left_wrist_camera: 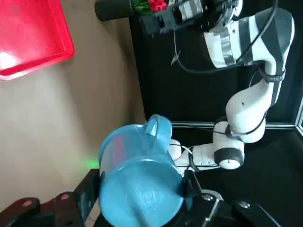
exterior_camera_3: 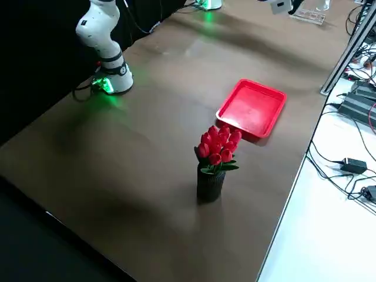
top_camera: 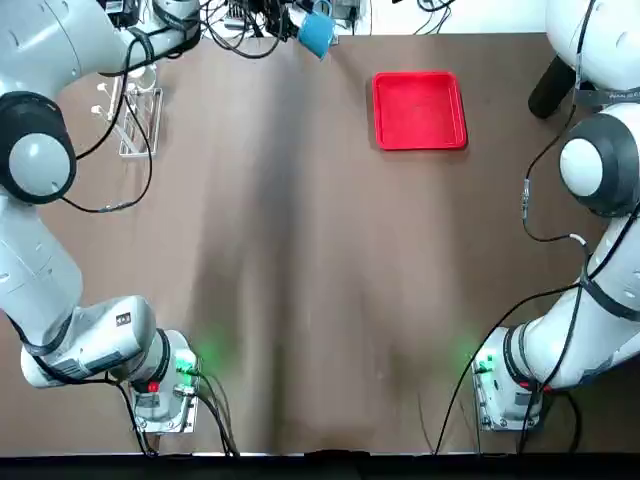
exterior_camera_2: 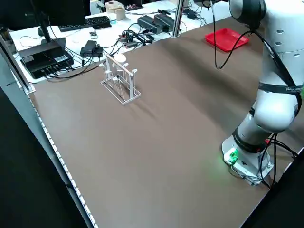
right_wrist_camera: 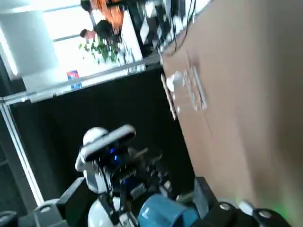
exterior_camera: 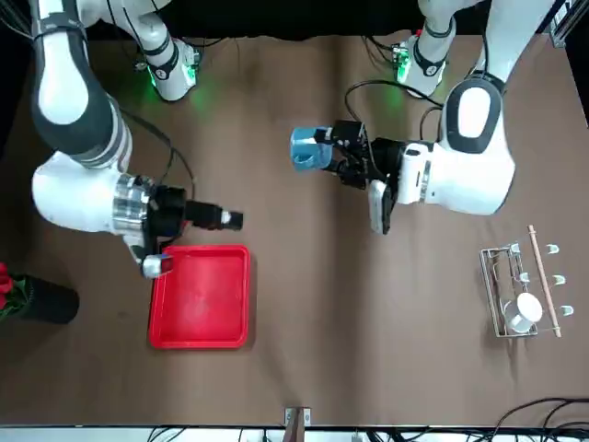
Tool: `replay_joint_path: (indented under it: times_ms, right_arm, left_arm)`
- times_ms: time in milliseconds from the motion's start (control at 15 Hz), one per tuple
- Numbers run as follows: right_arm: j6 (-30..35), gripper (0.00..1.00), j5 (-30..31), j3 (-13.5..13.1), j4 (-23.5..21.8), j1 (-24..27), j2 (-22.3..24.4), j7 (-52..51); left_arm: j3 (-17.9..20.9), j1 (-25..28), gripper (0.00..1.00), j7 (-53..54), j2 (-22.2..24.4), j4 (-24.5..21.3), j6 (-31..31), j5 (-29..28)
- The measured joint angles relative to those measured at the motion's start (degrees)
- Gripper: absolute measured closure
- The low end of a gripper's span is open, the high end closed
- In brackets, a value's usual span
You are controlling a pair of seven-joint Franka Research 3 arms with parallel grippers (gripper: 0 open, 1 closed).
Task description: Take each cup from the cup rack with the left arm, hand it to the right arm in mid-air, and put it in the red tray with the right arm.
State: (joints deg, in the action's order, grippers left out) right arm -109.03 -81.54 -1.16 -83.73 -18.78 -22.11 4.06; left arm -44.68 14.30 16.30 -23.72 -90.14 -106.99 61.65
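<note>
Left gripper (left_wrist_camera: pixel 142 191) clamped on blue cup (left_wrist_camera: pixel 139 175) above desk (exterior_camera: pixel 396 322), right gripper (exterior_camera: pixel 230 219) open near red tray (exterior_camera: pixel 200 296), white cup (exterior_camera: pixel 523 313) on rack (exterior_camera: pixel 497 293)

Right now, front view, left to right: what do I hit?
Black vase → red tray → blue cup in the left gripper → cup rack bearing the white cup. Left out: right gripper, open, overlapping the tray's span.
</note>
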Motion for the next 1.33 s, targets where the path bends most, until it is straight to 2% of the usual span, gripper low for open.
replay_joint_path:
  times_ms: [67,133,200,333,533,667,733,800,1000,1067,1200,1333]
  right_arm:
    - [3.00,0.03,-0.12,-0.02,0.00,-0.22,-0.04,0.33]
    - [6.07,0.10,-0.19,-0.04,-0.01,-0.26,-0.10,0.65]
    - [8.36,0.13,-0.22,-0.12,-0.03,-0.24,-0.18,1.51]
    - [10.40,0.14,-0.24,-0.29,-0.03,-0.19,-0.33,4.08]
    - [11.08,0.16,-0.28,-0.24,-0.04,-0.50,-0.51,6.05]
    - [11.06,0.19,-0.39,-0.16,-0.05,-1.55,-0.73,6.88]
    - [11.04,0.27,-0.47,-0.14,-0.05,-2.13,-0.79,7.04]
    - [11.04,0.29,-0.54,-0.10,-0.04,-2.85,-0.82,7.52]
    - [11.05,0.31,-0.73,-0.10,0.05,-2.98,-0.82,8.20]
    - [11.06,0.36,-1.07,-0.10,0.08,-3.04,-0.82,8.28]
    - [11.04,0.40,-1.63,-0.10,0.14,-3.39,-0.82,8.38]
    - [10.99,0.54,-1.88,-0.11,0.29,-3.56,-0.81,8.45]
  left_arm:
    - [0.00,-0.52,0.23,-0.02,-0.27,0.01,-0.92,0.50]
    - [0.00,-0.89,0.23,-0.03,-0.52,0.05,-1.76,1.09]
    - [-0.01,-1.15,0.23,-0.03,-0.69,0.06,-2.53,1.67]
    - [0.00,-1.34,0.23,-0.03,-0.78,0.10,-3.85,2.63]
    - [0.00,-1.32,0.23,-0.02,-0.83,0.47,-4.48,4.42]
    - [0.00,-1.32,0.23,-0.02,-0.97,1.04,-5.75,5.46]
    - [0.00,-1.39,0.23,-0.02,-1.11,1.29,-6.46,5.63]
    - [0.00,-2.01,0.23,-0.02,-1.58,1.68,-8.00,5.97]
    - [0.00,-3.77,0.23,-0.02,-2.84,2.44,-10.54,6.12]
    - [-0.01,-4.21,0.23,-0.02,-3.22,2.67,-11.05,6.13]
    - [0.00,-4.49,0.23,-0.02,-3.66,2.91,-11.33,6.13]
    - [0.05,-4.42,0.23,-0.02,-3.76,3.00,-11.34,6.12]
